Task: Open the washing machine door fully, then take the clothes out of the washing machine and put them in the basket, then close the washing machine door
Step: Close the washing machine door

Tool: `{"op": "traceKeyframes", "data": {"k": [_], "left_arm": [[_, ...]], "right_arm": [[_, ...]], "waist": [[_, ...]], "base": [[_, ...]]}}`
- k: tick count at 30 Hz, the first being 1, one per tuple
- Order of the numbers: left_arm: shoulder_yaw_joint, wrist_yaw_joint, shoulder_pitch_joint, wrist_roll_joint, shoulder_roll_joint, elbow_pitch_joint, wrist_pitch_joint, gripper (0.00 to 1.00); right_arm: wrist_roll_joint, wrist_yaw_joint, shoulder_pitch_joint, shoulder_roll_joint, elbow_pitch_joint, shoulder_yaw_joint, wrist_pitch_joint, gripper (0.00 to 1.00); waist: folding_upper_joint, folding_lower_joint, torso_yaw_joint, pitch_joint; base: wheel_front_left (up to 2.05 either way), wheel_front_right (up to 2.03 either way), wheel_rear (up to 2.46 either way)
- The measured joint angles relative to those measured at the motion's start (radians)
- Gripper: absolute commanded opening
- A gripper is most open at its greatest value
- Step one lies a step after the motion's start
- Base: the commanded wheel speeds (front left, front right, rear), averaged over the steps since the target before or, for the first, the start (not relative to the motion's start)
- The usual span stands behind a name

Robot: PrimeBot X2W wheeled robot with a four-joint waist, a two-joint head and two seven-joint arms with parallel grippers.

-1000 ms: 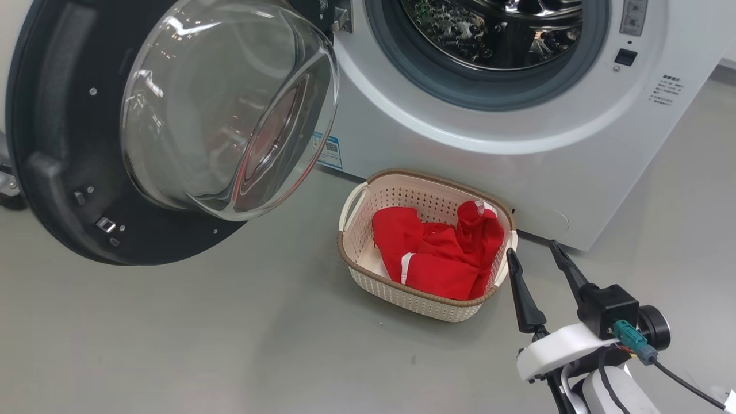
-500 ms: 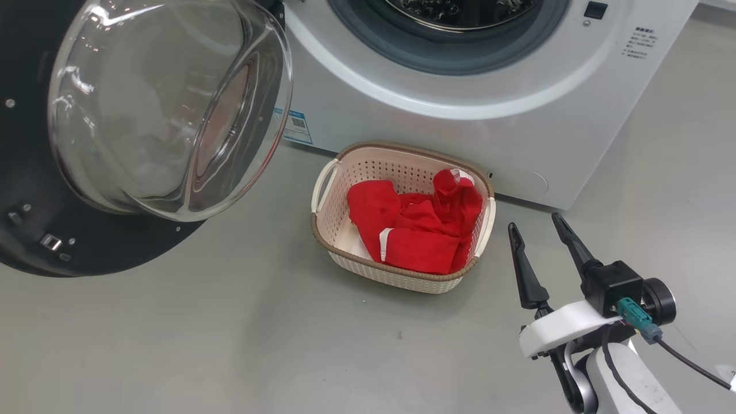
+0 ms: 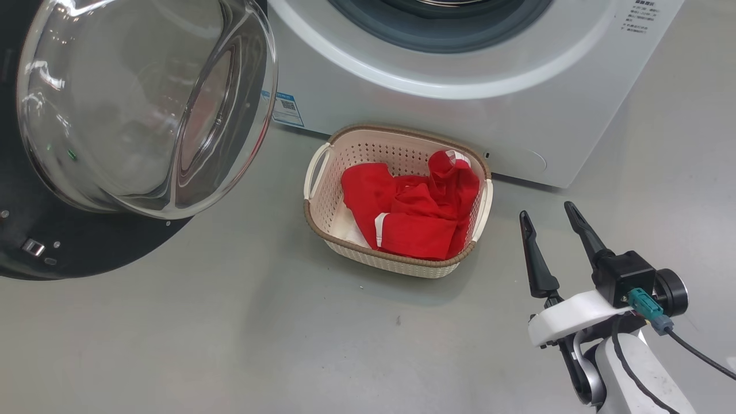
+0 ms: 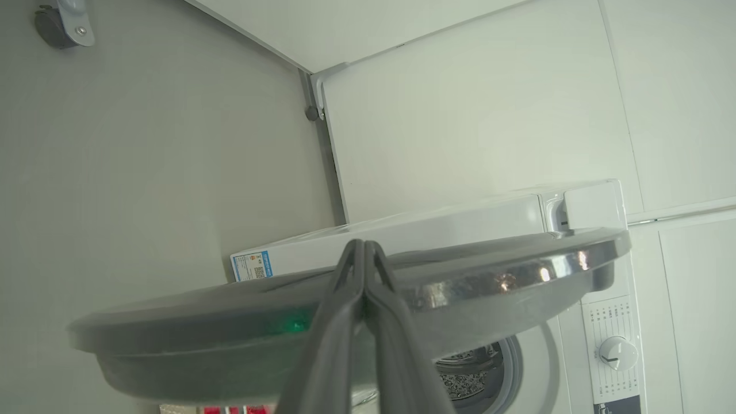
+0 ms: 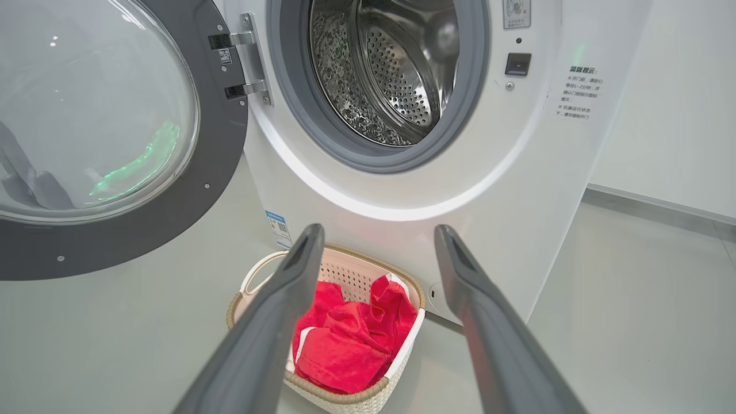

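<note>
The washing machine door stands swung open at the left, its glass bowl facing me. Beside it is the washing machine, whose steel drum has no fabric in sight. The red clothes lie in the cream basket on the floor in front of the machine. My right gripper hovers open just right of the basket, holding nothing; the right wrist view frames the clothes between its fingers. My left gripper is shut and empty, its tips by the door's outer rim; I cannot tell if they touch.
Grey floor spreads in front of the basket and to the right of the machine. The open door overhangs the floor at the left. A castor wheel stands near the wall behind the door.
The head camera has moved, shifting the whole picture up and left. My right gripper has drawn away from the basket's right rim, still open. The clothes have not moved.
</note>
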Motion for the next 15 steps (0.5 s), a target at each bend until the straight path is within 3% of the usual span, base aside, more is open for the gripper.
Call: {"op": "traceKeyframes", "data": {"k": [15], "left_arm": [[-0.010,-0.062,-0.002,-0.078,0.005,0.033,0.140,0.00]], "right_arm": [[0.000,0.001,-0.021,0.001,0.011,0.007,0.000,1.00]], "waist": [[0.0000,0.0000,-0.004,0.003]], "base": [[0.00,0.00,0.00]]}}
